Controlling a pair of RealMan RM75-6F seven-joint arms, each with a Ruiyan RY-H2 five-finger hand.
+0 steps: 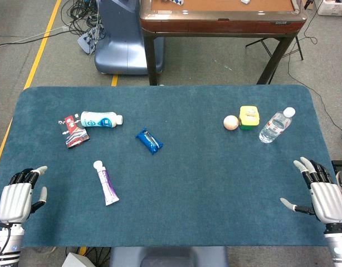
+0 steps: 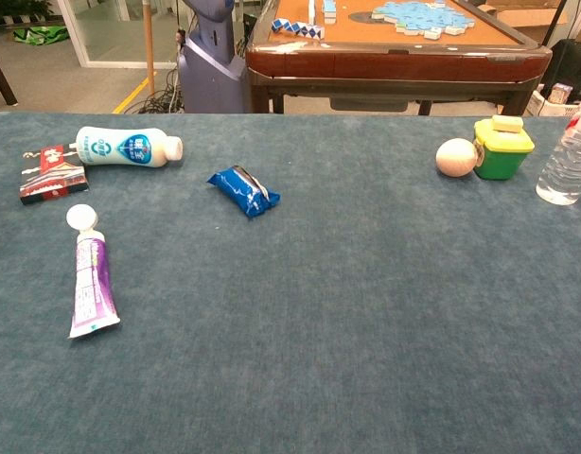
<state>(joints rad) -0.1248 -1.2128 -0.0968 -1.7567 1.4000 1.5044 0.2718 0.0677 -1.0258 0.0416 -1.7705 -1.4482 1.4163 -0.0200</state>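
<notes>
The left hand (image 1: 16,199) was held above the near left corner of the tabletop (image 1: 187,183), back upward, fingers (image 1: 27,177) released and slightly apart, holding nothing. It appeared only in the head view; the chest view showed no hand.

Nearest to it lay a purple-and-white tube (image 1: 106,183), flat, with its white cap pointing away from the robot. Beyond the tube, near the far left edge, a red printed packet (image 1: 74,132) lay flat, and a white bottle with a blue label (image 1: 99,119) lay on its side just beside the packet, cap toward the right. The bottle's flat position presumably kept it from toppling. Further right, apart from that group, a blue wrapped snack (image 1: 149,141) lay at an angle.

On the right half of the tabletop, a pale ball (image 1: 231,122) sat touching or just beside a small yellow-lidded green container (image 1: 249,117), which probably stopped the ball from rolling. A clear water bottle with a white cap (image 1: 275,125) stood upright near the container.

The right hand (image 1: 323,191) was held above the near right corner, fingers (image 1: 311,169) released and spread, thumb out to the side, grasping nothing. The water bottle was the item closest to it, though well apart from it.

Behind the tabletop stood a wooden game table (image 1: 215,19) and a blue-grey machine base (image 1: 118,39) on the floor.
</notes>
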